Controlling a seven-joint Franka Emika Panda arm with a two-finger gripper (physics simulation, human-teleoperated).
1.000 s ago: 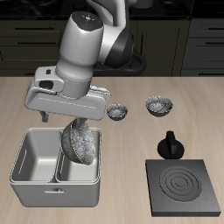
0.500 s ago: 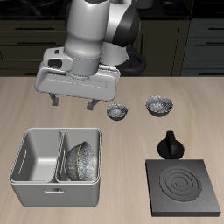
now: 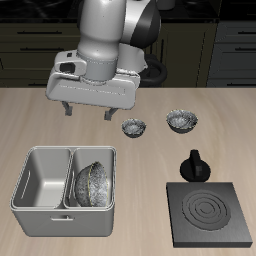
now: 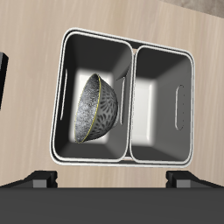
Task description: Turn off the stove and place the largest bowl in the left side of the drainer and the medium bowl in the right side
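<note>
Risen higher, the gripper (image 3: 86,108) hangs apart, seemingly empty; largest bowl (image 3: 93,182) leans in the drainer (image 3: 30,205).

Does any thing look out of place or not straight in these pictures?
Yes. The largest bowl does not sit flat in the drainer: it stands on its edge, leaning against the wall of its compartment, with the other compartment empty. The gripper is open above. The stove coils look dark.
</note>
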